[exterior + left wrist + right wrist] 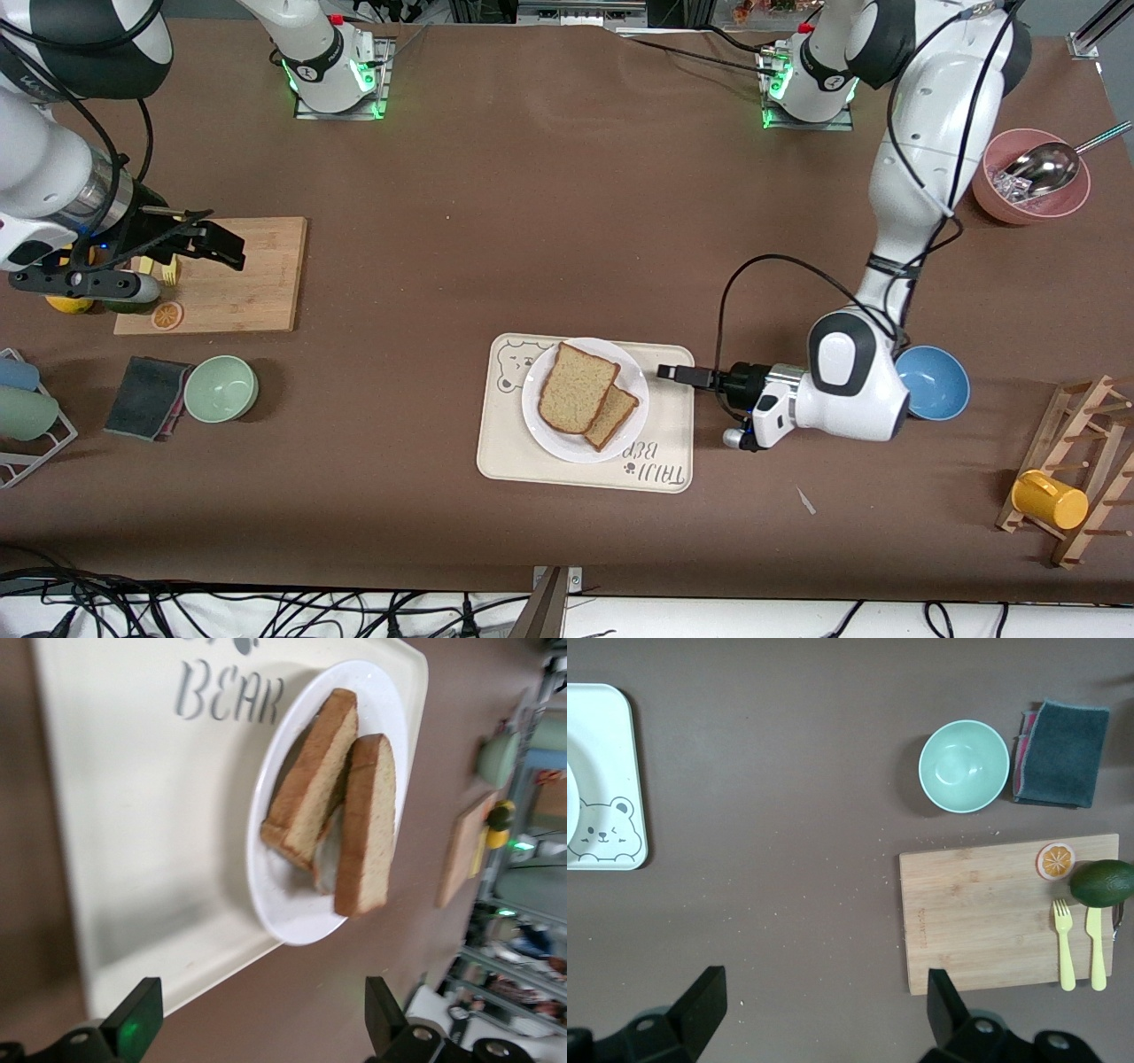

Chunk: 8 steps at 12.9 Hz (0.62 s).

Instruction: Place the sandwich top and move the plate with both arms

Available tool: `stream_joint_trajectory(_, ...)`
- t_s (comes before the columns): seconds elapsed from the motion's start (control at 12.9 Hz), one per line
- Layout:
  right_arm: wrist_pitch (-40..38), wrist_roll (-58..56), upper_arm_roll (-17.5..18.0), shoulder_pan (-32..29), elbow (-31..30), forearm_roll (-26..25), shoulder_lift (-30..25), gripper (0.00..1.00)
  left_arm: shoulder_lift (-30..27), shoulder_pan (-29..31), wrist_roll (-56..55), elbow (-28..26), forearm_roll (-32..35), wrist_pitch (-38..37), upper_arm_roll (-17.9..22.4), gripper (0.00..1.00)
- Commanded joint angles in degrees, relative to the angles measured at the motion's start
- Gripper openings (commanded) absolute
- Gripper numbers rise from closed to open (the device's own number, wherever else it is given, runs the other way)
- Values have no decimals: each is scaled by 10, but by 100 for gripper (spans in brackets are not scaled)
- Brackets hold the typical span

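The white plate (564, 446) (283, 904) sits on a cream bear tray (505, 452) (133, 859). The sandwich top (578, 386) (368, 828), the larger brown slice, lies on the plate and partly covers a smaller slice (616, 418) (310, 780). My left gripper (675, 373) (261, 1028) is low by the tray's edge toward the left arm's end. It is open, empty, and apart from the plate. My right gripper (221, 245) (824, 1010) hangs open and empty over the wooden cutting board (239, 275) (992, 912).
A blue bowl (932, 383) sits right by the left arm's wrist. A pink bowl with a metal scoop (1032, 177) and a rack holding a yellow mug (1050, 501) stand at that end. A green bowl (221, 388) (964, 765) and dark cloth (146, 397) lie near the board.
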Motion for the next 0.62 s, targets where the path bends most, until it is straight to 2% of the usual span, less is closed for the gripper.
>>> stream_joint_trajectory(0.0, 11, -12, 0, 0, -3, -4, -4, 100, -53, 2, -17, -13, 128, -29, 10, 100)
stream_joint_trajectory(0.31, 10, -39, -3, -1, -3, 1, -6, 100, -93, -5, -61, -14, 369, -57, 13, 100)
stream_joint_trajectory(0.39, 10, -39, -3, -2, -3, 2, -6, 100, -108, -5, -66, -16, 410, -63, 12, 100)
stream_joint_trajectory(0.54, 7, -40, -5, -2, -3, 3, -7, 100, -147, 5, -84, -17, 447, -62, 14, 100)
